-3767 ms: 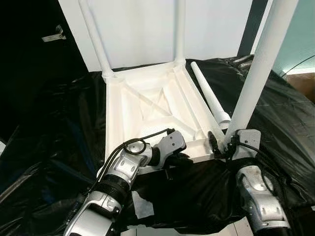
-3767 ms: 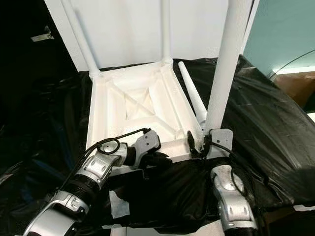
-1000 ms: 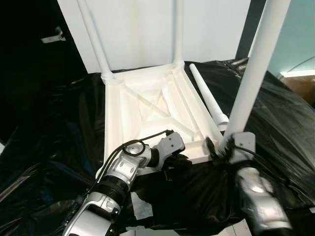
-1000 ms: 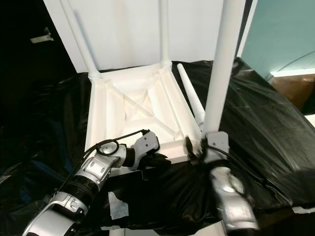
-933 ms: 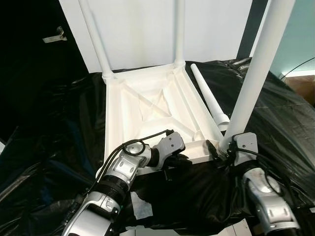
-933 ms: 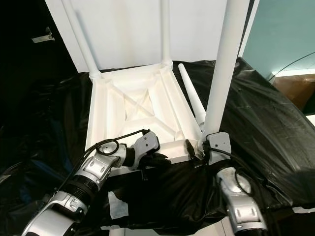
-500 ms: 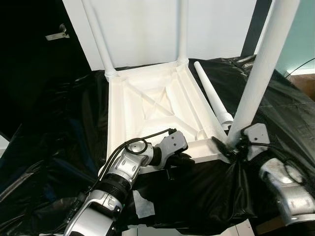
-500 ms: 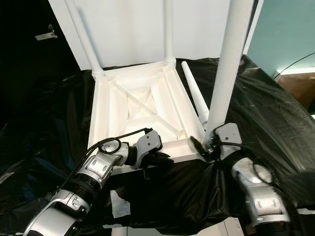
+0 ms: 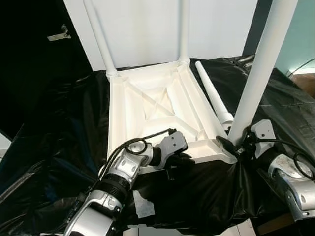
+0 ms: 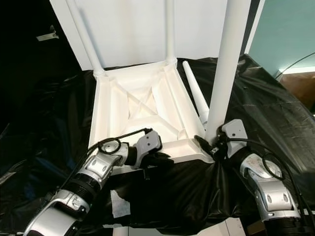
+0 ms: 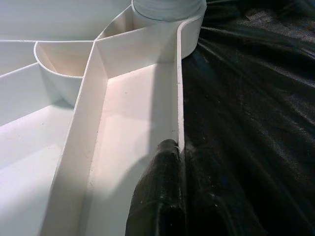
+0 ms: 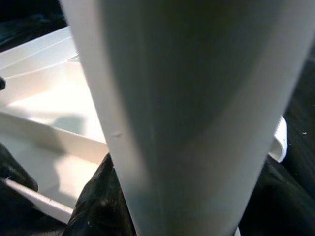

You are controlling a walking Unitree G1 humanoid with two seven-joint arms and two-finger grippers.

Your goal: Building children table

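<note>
The white children's table top (image 9: 116, 123) lies upside down on black plastic sheet. Two white legs (image 9: 101, 39) stand in its far corners. A third leg (image 9: 261, 64) stands upright in the near right corner, and my right gripper (image 9: 234, 146) is shut on its base; in the right wrist view this leg (image 12: 197, 98) is very close, with a black finger (image 12: 98, 206) beside it. My left gripper (image 9: 179, 162) is shut on the near rim, where a finger (image 11: 160, 196) presses the rim wall (image 11: 178, 88). A loose leg (image 9: 211, 96) lies to the right of the top.
Crinkled black plastic sheet (image 9: 59, 147) covers the work surface all round. A white wall panel (image 9: 142, 29) stands behind the table top. A white scrap (image 9: 142, 204) lies near the front edge. A brown object (image 9: 306, 81) sits at the far right.
My right forearm has swung out to the right while its gripper stays at the base of the near right leg. The camera shifted a little. The left arm has not moved.
</note>
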